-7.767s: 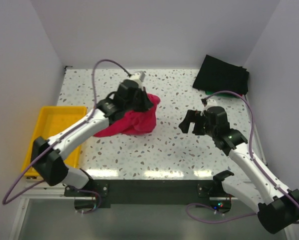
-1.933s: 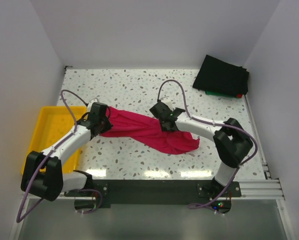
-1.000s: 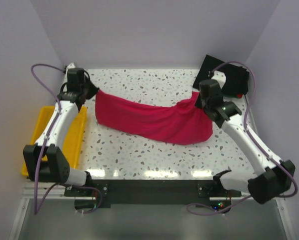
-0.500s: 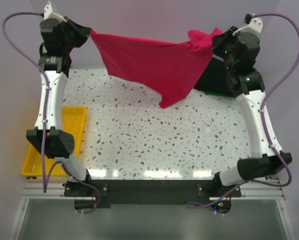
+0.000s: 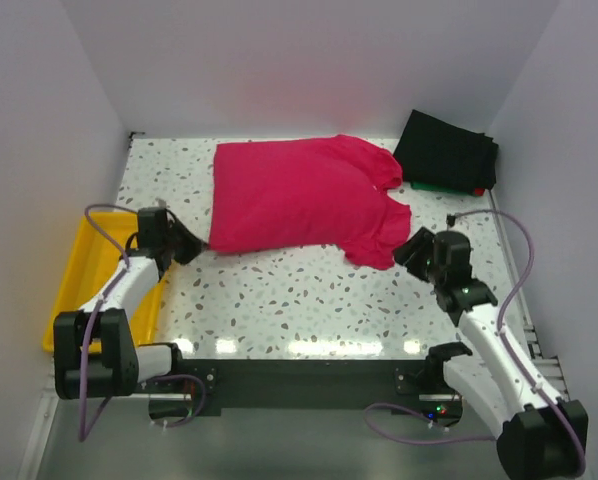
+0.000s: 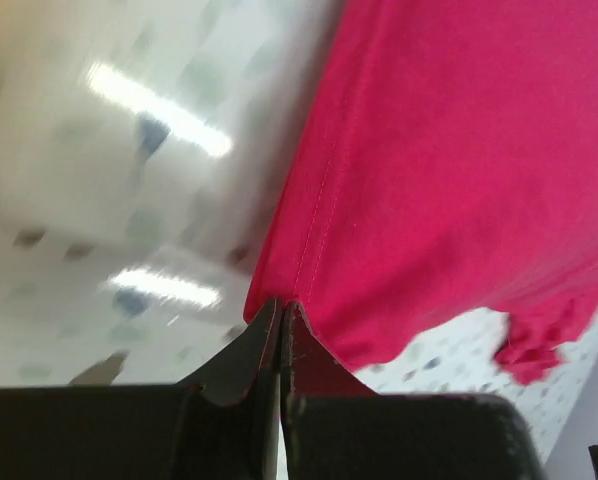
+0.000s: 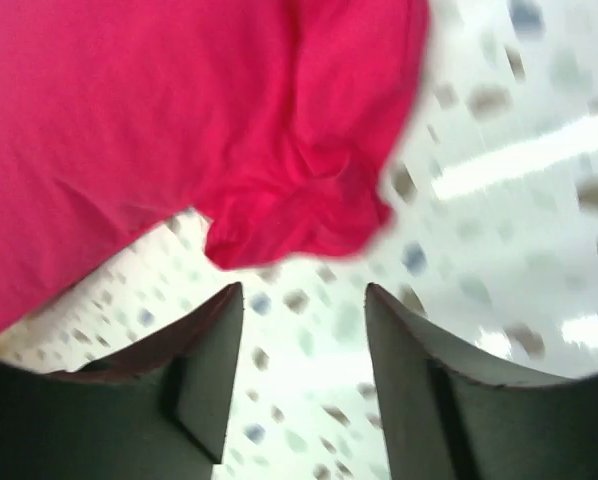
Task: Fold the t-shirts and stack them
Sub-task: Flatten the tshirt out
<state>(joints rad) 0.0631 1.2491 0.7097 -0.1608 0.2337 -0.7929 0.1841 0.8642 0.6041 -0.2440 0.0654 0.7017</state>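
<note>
The crimson-pink t-shirt point(image 5: 299, 198) lies spread nearly flat on the speckled table, neck and sleeves to the right. My left gripper point(image 5: 191, 246) is at its near left corner. In the left wrist view it point(image 6: 280, 306) is shut, its tips pinched on the hem corner of the shirt point(image 6: 449, 150). My right gripper point(image 5: 411, 250) is open and empty, just off the near right sleeve. In the right wrist view it point(image 7: 304, 300) is short of the bunched sleeve point(image 7: 299, 215). A folded black shirt point(image 5: 447, 150) lies at the back right over green and red edges.
A yellow tray point(image 5: 79, 265) sits at the table's left edge beside my left arm. White walls close in the back and both sides. Speckled tabletop point(image 5: 309, 300) shows in front of the shirt.
Both grippers came down from holding the shirt stretched in the air. The shirt now lies spread on the table. My right gripper has let go and drawn back.
</note>
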